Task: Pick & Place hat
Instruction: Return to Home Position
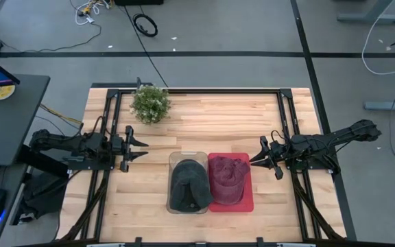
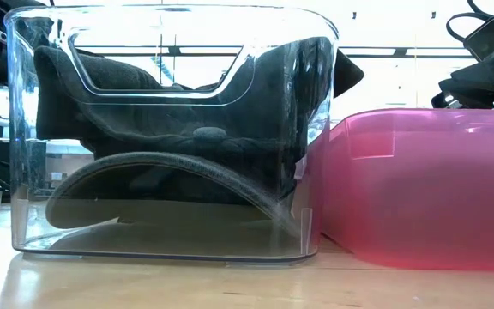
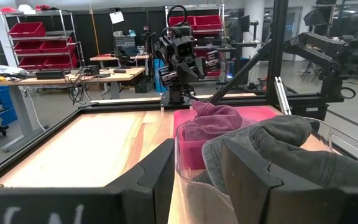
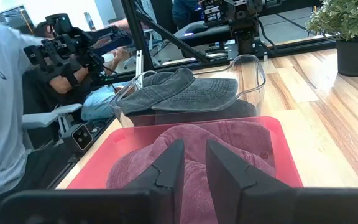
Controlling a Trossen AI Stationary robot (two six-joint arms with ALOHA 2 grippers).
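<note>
black cap [image 1: 189, 185] in transparent bin [image 1: 187, 156] at surface [image 1: 211, 120] 6 o'clock, red cap [image 1: 228, 178] in red bin [image 1: 246, 200] beside it at 3 o'clock, left end effector [image 1: 143, 146] at 9 o'clock, wide, empty, right end effector [image 1: 253, 160] at 3 o'clock, narrow, empty

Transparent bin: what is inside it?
One black cap fills the transparent bin, its brim arched near the floor in the low view. Whatever lies beneath its crown is covered.

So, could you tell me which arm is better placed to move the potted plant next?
Probably the left: the left gripper sits close to the potted plant, while the right gripper is beyond the transparent bin and red bin.
</note>
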